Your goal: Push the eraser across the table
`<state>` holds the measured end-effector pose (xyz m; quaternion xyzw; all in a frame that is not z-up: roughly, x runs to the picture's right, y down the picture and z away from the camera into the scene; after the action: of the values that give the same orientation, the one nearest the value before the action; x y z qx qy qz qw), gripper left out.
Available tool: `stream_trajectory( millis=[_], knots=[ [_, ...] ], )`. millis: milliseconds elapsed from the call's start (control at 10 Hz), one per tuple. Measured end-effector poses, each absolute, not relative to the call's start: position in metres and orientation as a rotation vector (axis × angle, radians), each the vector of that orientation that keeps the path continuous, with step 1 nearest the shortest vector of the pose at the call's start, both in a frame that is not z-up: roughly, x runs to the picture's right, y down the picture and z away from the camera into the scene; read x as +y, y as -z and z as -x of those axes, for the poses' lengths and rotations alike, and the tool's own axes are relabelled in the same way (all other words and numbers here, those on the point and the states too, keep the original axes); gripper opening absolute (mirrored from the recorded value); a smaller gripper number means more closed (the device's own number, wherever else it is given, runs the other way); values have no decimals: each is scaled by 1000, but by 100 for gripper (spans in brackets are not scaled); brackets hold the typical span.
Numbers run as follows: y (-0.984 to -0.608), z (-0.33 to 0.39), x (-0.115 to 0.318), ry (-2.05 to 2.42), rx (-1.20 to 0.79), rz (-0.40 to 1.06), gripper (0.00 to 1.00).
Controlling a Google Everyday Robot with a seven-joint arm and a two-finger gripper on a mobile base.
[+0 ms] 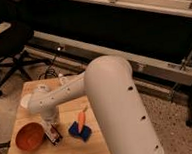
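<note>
The eraser (pixel 53 133), a small black block with a white top face, lies on the bamboo table (pixel 90 148) between the orange bowl and the blue block. My gripper (pixel 51 120) hangs from the white arm (pixel 66 94) and points down right at the eraser's far end, touching it or nearly so. The thick upper arm fills the right half of the view and hides the table's right part.
An orange bowl (pixel 29 136) sits just left of the eraser. A blue square block (pixel 78 131) with an orange carrot (pixel 82 118) on it lies just right of it. A black office chair (pixel 9 45) and cables (pixel 48 72) are on the floor behind the table.
</note>
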<state>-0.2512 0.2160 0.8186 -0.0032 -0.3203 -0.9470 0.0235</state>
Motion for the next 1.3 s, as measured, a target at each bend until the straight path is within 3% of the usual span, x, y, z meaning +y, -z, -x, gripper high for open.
stream_trajectory(
  millis=[800,1200,1300],
  knots=[
    [-786,328,243,2966,-1158,-176,0],
    [-788,322,244,2948,-1188,-143,0],
    [-788,322,244,2948,-1188,-142,4]
  ],
)
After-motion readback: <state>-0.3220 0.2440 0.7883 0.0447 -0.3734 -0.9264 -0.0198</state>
